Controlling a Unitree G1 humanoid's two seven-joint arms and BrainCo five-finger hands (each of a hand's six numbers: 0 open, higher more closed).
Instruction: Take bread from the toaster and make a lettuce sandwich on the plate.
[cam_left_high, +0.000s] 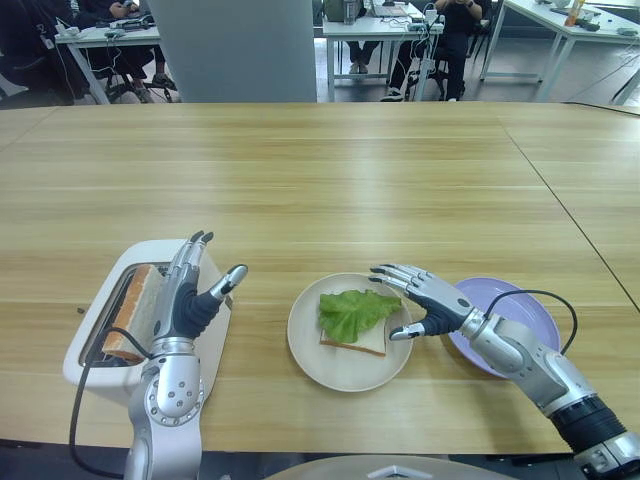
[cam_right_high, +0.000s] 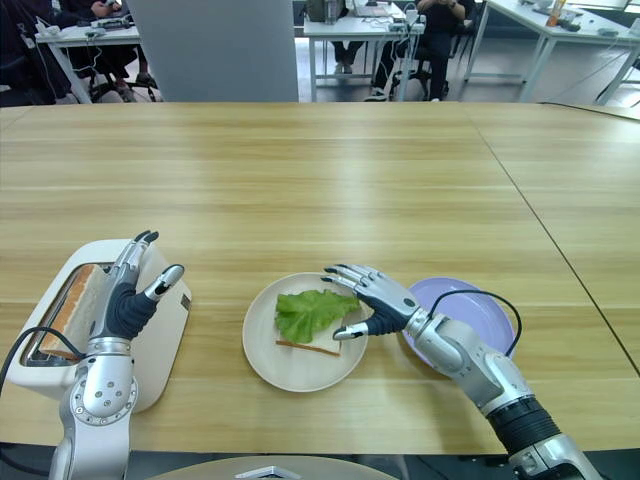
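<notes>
A white, smooth-sided toaster (cam_left_high: 88, 362) with rounded corners is seen at the near left of a light, wood-grained table (cam_left_high: 320, 170). One slice of bread (cam_left_high: 130, 315) with a brown crust is still lodged in its slot. The left hand (cam_left_high: 190, 300) is held over the toaster's right side, just beside the slot. Its dark-and-silver fingers are stretched straight and the thumb is spread outward, so nothing is gripped.

A round, matte cream plate (cam_left_high: 350, 385) lies near the table's front edge, to the right of the toaster and apart from it. On it a second slice of bread (cam_left_high: 360, 343) is laid flat and topped by a crinkled green lettuce leaf (cam_left_high: 355, 310). In the left eye view this slice presents a pale face under the leaf; in the right eye view it also presents a pale face, with a thin brown crust edge.

The right hand (cam_left_high: 430, 300) is held over the plate's right rim. Its fingers are fanned out and nothing is grasped — the thumb tip lies close to the slice's right edge, and contact cannot be told.

A glossy lilac round dish (cam_left_high: 525, 312) sits just right of the cream plate, partly under the right forearm.
</notes>
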